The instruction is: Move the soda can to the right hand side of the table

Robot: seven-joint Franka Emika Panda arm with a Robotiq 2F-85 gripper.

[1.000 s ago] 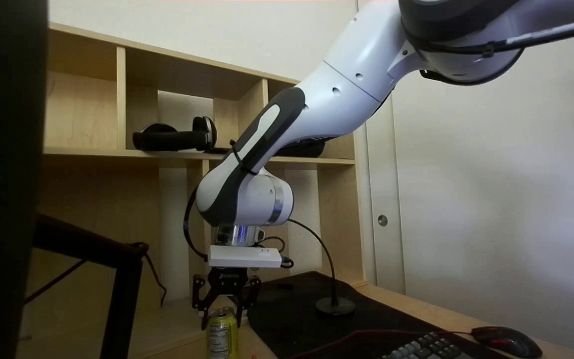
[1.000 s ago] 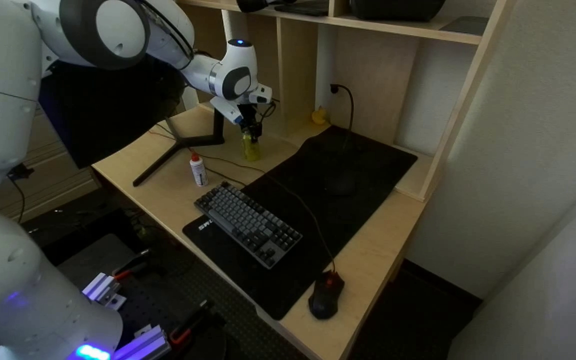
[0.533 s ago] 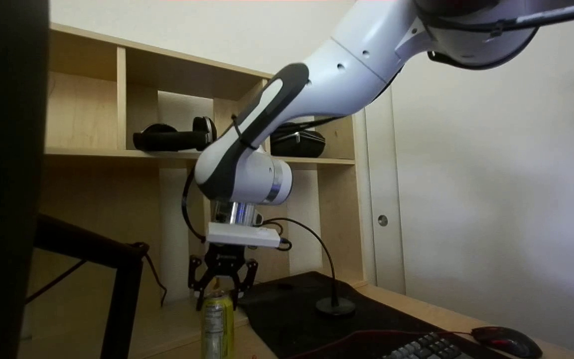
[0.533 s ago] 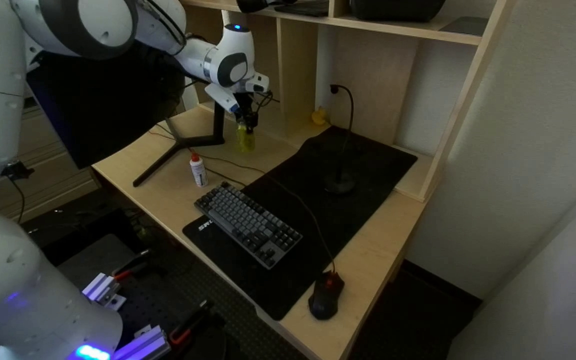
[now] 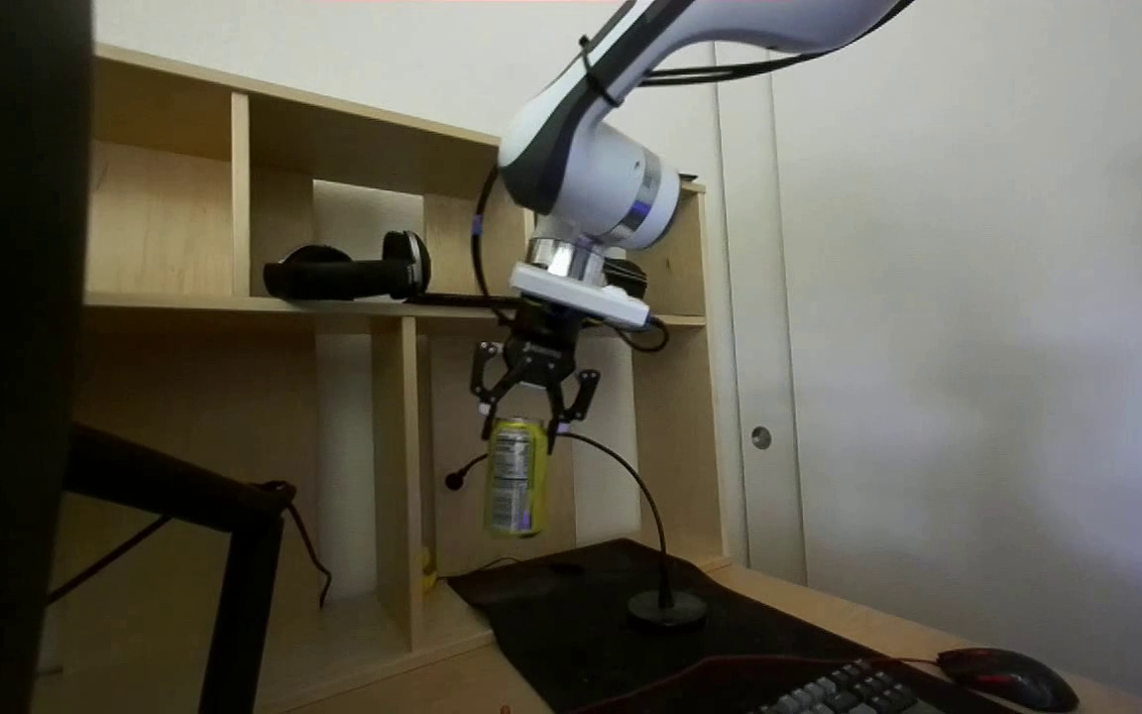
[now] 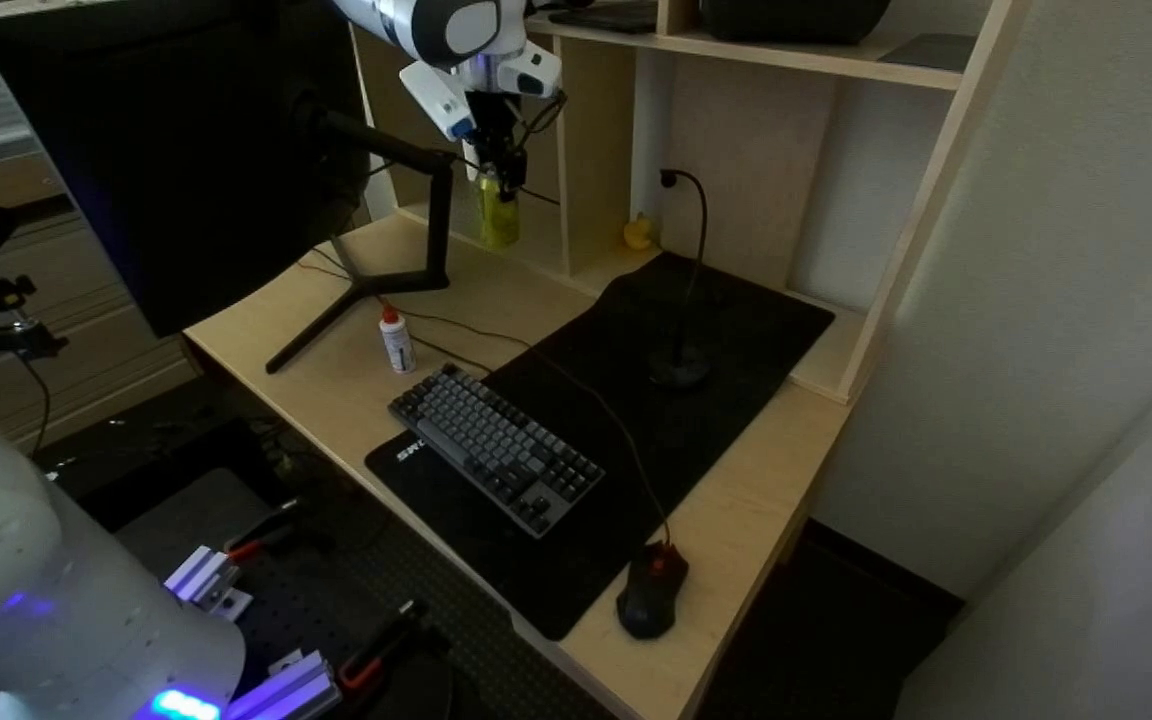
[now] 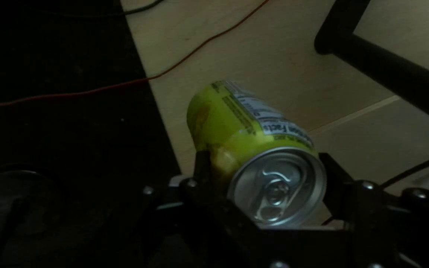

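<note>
The soda can [image 5: 516, 486] is a yellow-green cylinder with a silver top, and it hangs in the air above the table [image 5: 462, 684]. My gripper [image 5: 519, 433] is shut on its upper end, one finger on each side. The can tilts slightly. The can [image 6: 499, 218] and gripper [image 6: 504, 172] also show in an exterior view, in front of the shelving at the back of the table [image 6: 756, 480]. In the wrist view the can [image 7: 233, 123] sits between the fingers of my gripper [image 7: 266, 166], its pull-tab top facing the camera.
A black mat [image 6: 736, 320] bears a keyboard [image 6: 496, 445] and a gooseneck stand [image 6: 679, 368]. A mouse [image 6: 652, 590] lies at the near right edge. A monitor [image 6: 186, 150] on a black stand and a white bottle [image 6: 397, 342] are at left. Wooden shelving [image 5: 242, 198] rises behind.
The gripper has lifted the can well up off the table. In an exterior view both have also moved right, from beside the mat's edge to above it. The gripper stays shut on the can.
</note>
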